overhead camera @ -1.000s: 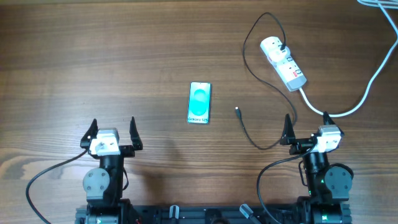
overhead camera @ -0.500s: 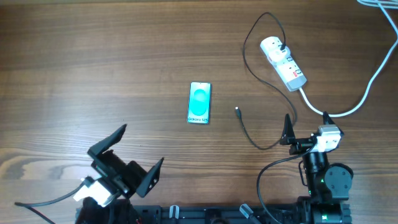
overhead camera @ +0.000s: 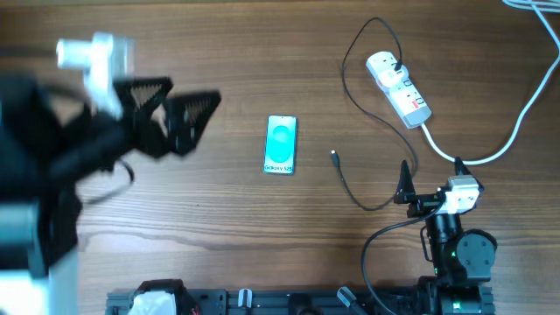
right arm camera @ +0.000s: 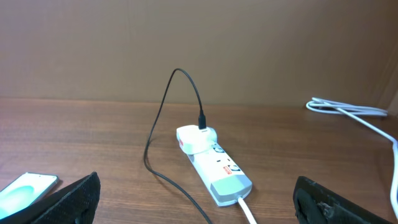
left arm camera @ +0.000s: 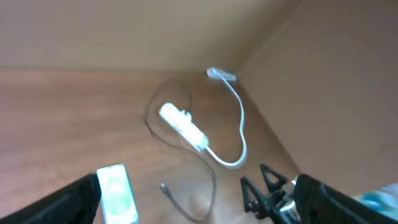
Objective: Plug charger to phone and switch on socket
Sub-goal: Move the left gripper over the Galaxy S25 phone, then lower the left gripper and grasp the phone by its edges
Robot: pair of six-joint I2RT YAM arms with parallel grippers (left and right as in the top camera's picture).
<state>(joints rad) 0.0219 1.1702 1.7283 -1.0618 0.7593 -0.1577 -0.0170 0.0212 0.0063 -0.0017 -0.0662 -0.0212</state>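
The phone [overhead camera: 281, 144] lies flat mid-table with its cyan screen up. It also shows in the left wrist view [left arm camera: 117, 193] and the right wrist view [right arm camera: 28, 186]. The charger cable's black tip [overhead camera: 333, 156] lies on the wood right of the phone. The cable loops up to a white adapter on the socket strip [overhead camera: 398, 86]. My left gripper [overhead camera: 194, 88] is open and empty. It is raised high and blurred, left of the phone. My right gripper [overhead camera: 430, 171] is open and empty, low at the front right, near the cable's loop.
The strip's thick white cord [overhead camera: 516, 122] curves off to the table's far right corner. In the right wrist view the strip [right arm camera: 214, 165] lies ahead between the fingers, with the black cable [right arm camera: 161, 124] arching over it. A brown wall stands behind.
My left arm has swung up from the front left of the table to high over the left side, gripper still open. The right arm, phone and cable have not moved.
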